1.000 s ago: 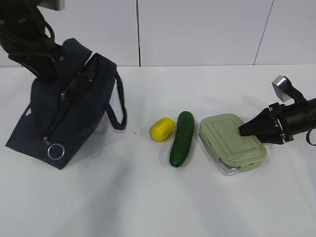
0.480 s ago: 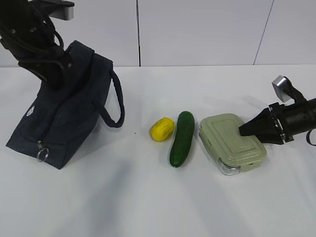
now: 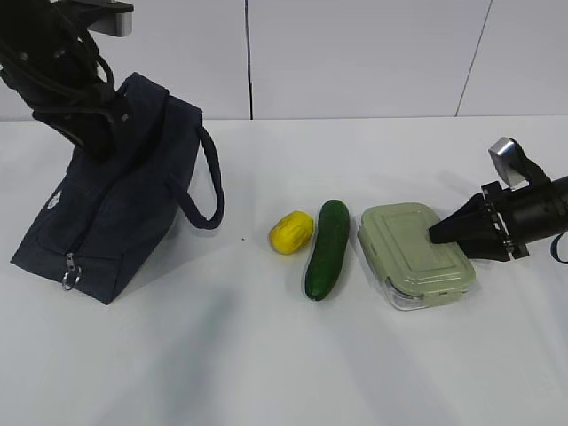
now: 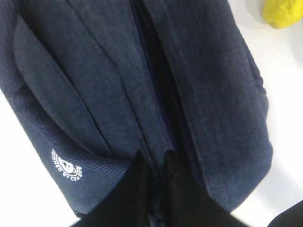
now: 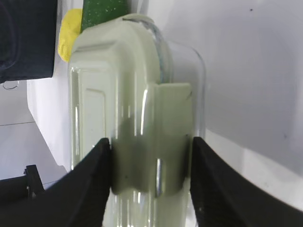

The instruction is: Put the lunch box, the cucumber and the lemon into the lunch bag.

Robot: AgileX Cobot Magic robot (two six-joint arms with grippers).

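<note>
The navy lunch bag (image 3: 124, 213) stands tilted at the left, its white logo (image 4: 65, 165) facing the left wrist camera. My left gripper (image 3: 98, 133) (image 4: 155, 163) is shut on the fabric along the bag's top seam. The yellow lemon (image 3: 291, 232) and the dark green cucumber (image 3: 327, 248) lie side by side mid-table. To their right is the lunch box (image 3: 413, 253) with its pale green lid. My right gripper (image 3: 435, 235) (image 5: 151, 142) is shut on the lid clip at the box's right end (image 5: 151, 118).
A silver zipper ring (image 3: 68, 282) hangs at the bag's near lower corner, and a loop handle (image 3: 209, 191) droops toward the lemon. White wall panels rise behind the white table (image 3: 266, 355).
The left arm barely moved; the bag stands about as upright as before and the zipper ring dropped lower. The lunch box shifted slightly.
</note>
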